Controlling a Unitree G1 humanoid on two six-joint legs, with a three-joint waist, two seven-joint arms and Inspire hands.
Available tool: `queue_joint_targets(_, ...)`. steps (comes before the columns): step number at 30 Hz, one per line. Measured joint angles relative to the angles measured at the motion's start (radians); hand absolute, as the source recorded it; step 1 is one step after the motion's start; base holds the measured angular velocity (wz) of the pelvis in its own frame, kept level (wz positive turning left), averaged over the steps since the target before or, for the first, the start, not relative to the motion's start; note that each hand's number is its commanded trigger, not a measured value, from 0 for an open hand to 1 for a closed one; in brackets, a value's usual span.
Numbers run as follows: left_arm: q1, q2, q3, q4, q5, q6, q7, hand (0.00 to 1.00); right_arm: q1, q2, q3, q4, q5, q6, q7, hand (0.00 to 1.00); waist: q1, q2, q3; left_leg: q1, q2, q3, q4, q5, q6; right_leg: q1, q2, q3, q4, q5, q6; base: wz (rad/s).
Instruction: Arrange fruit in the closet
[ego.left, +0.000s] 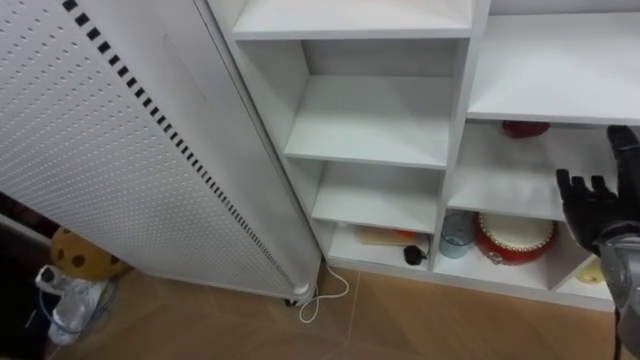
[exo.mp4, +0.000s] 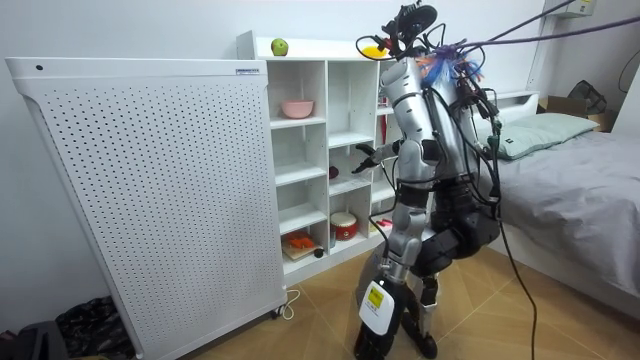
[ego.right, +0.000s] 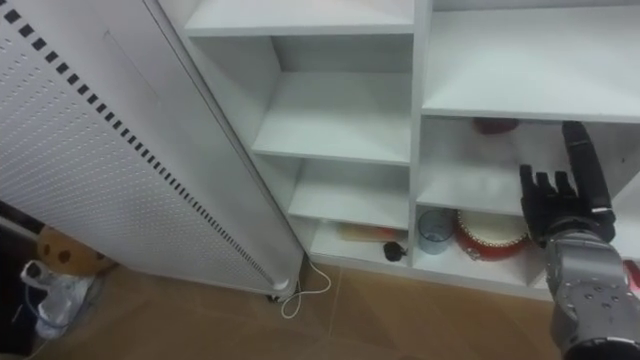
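I stand close in front of a white shelf unit (ego.left: 370, 150) with open compartments. My right hand (ego.left: 598, 205) is raised before its right column, fingers straight and pointing up, holding nothing. Just up and left of it, a red round fruit (ego.left: 525, 128) lies on a shelf, half hidden by the board above. A yellow fruit (ego.left: 590, 272) lies on the bottom shelf beside my wrist. In the room view a green apple (exo.mp4: 279, 47) and a yellow fruit (exo.mp4: 374, 48) rest on top of the unit, and my right hand (exo.mp4: 365, 155) reaches toward the middle column.
A tall perforated white panel (ego.left: 100, 150) leans at the unit's left, with a white cable (ego.left: 325, 295) on the floor by its foot. The bottom shelves hold a red round drum (ego.left: 513, 238), a blue cup (ego.left: 457, 232) and a small black thing (ego.left: 414, 254). A bed (exo.mp4: 580, 170) stands behind me.
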Motion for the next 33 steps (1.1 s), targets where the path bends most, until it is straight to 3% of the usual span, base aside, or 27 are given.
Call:
queue_joint_targets(4, 0.005, 0.017, 0.0, 0.001, 0.0, -0.004, -0.002, 0.0, 0.0, -0.001, 0.0, 0.006, 0.0, 0.002, -0.008, 0.0, -0.008, 0.0, 0.0, 0.005, -0.001, -0.006, 0.001, 0.0, 0.0, 0.009, -0.001, -0.006, -0.001, 0.0, 0.0, 0.02)
queue_joint_targets(12, 0.004, 0.02, -0.001, -0.004, -0.002, 0.004, -0.041, 0.0, 0.013, -0.001, 0.012, 0.133, -0.004, 0.018, 0.067, 0.0, 0.004, 0.001, 0.0007, 0.07, 0.004, -0.009, -0.012, -0.007, 0.001, 0.078, 0.003, -0.009, -0.022, -0.003, 0.007, 0.0)
queue_joint_targets(16, 0.018, 0.023, 0.001, 0.004, -0.002, 0.004, -0.065, 0.0, 0.096, -0.003, 0.024, 0.218, -0.028, 0.051, 0.139, 0.0, 0.006, 0.004, 0.0022, 0.147, 0.01, -0.011, -0.053, -0.006, 0.001, 0.166, 0.02, -0.02, -0.081, 0.003, 0.019, -0.03)
queue_joint_targets(21, 0.0, 0.023, 0.01, 0.055, 0.0, 0.006, -0.1, 0.0, 0.183, -0.013, 0.08, 0.346, -0.083, 0.076, 0.246, 0.0, 0.002, 0.002, 0.0044, 0.239, 0.004, -0.011, -0.114, -0.005, -0.001, 0.256, 0.021, -0.031, -0.138, 0.012, 0.025, -0.04)
queue_joint_targets(26, -0.029, 0.023, 0.085, 0.114, -0.001, -0.002, -0.128, 0.0, 0.32, -0.005, 0.121, 0.434, -0.185, 0.129, 0.32, 0.0, -0.001, -0.002, 0.008, 0.358, -0.004, -0.015, -0.194, -0.002, -0.008, 0.374, 0.031, -0.036, -0.213, 0.014, 0.039, 0.0)
queue_joint_targets(30, -0.042, 0.023, 0.135, 0.14, 0.007, -0.02, -0.127, 0.0, 0.409, 0.024, 0.14, 0.464, -0.273, 0.133, 0.368, 0.0, -0.049, -0.011, 0.0128, 0.448, -0.005, -0.028, -0.266, 0.004, -0.017, 0.48, 0.051, -0.06, -0.302, 0.024, 0.05, 0.09)
queue_joint_targets(33, -0.037, 0.02, 0.174, 0.133, 0.04, -0.034, -0.125, 0.0, 0.508, 0.059, 0.158, 0.465, -0.347, 0.134, 0.4, 0.0, -0.081, -0.021, 0.0098, 0.521, 0.0, -0.033, -0.314, 0.007, -0.022, 0.578, 0.073, -0.09, -0.389, 0.038, 0.059, 0.15)
